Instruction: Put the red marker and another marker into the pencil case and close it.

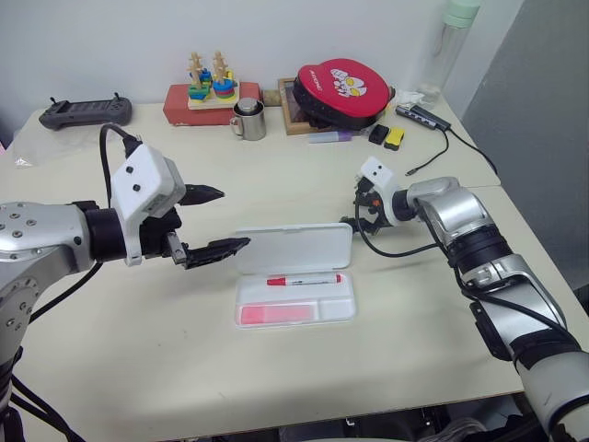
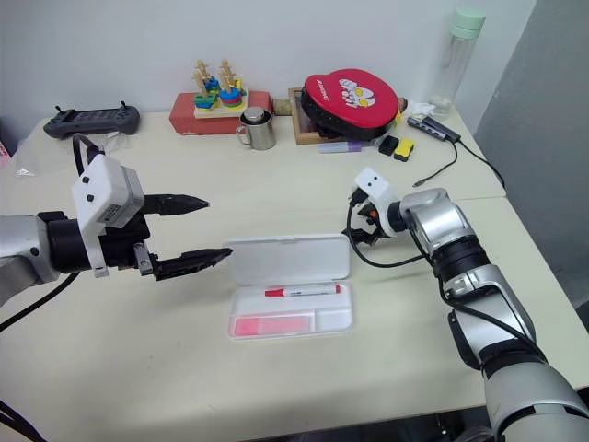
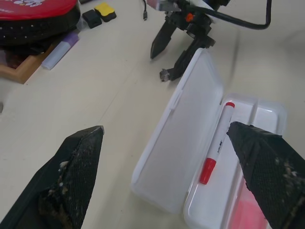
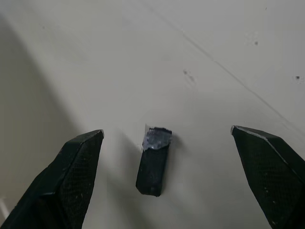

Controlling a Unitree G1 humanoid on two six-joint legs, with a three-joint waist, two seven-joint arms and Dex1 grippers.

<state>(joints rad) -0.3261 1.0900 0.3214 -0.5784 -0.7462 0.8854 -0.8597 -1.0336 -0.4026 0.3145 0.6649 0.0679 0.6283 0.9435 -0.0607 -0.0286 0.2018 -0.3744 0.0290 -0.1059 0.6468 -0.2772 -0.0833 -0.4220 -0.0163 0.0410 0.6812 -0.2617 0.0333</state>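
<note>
No wording can be read with certainty anywhere on the table. The red round pouch [image 2: 352, 95] at the back carries a short line of white lettering along its upper edge and a white cartoon design in the middle, but the letters are too small to make out. The red marker [image 3: 217, 143] lying in the open pencil case [image 3: 193, 143] has a thin line of dark print along its white barrel, also too small to read.

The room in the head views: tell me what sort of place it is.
Probably an office or lab workspace used for robot trials: a pale table against a plain wall, a handheld controller, a cabled hub, and a wooden stacking toy among test props.
</note>
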